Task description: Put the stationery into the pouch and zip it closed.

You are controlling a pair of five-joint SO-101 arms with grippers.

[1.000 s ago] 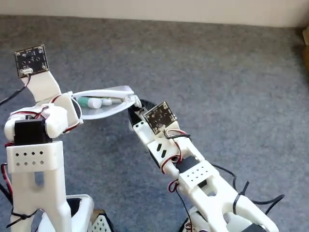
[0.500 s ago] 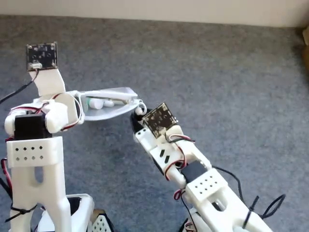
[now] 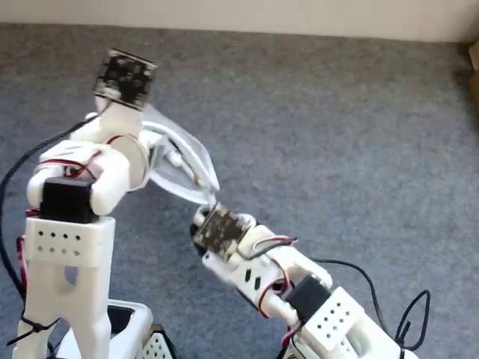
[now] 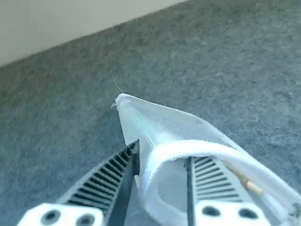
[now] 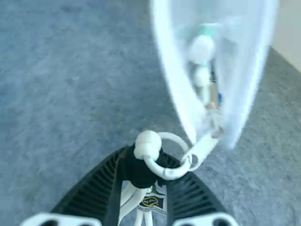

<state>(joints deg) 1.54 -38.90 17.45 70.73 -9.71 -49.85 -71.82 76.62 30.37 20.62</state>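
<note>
A translucent white mesh pouch [image 3: 185,161] hangs slanted above the grey carpet between the two arms. My left gripper [image 4: 162,155] is part open at one end of the pouch [image 4: 188,136], with a finger on each side of its rim. My right gripper [image 5: 146,165] is shut on the zipper pull's cord, just behind its white bead [image 5: 147,143] and ring [image 5: 165,162]. In the high view the right gripper [image 3: 204,217] sits at the pouch's lower end. Inside the pouch [image 5: 214,70] lie white-capped stationery items [image 5: 203,48], one with a green part.
Grey carpet [image 3: 344,134] spreads out to the right and to the far side, up to a pale wall [image 3: 299,15]. A brown object [image 3: 474,75] shows at the right edge. The left arm's white base stands at the near left.
The left arm has risen and swung, tipping the pouch from nearly level to a steep slant. The right gripper has pulled back toward the near side, keeping hold of the zipper pull.
</note>
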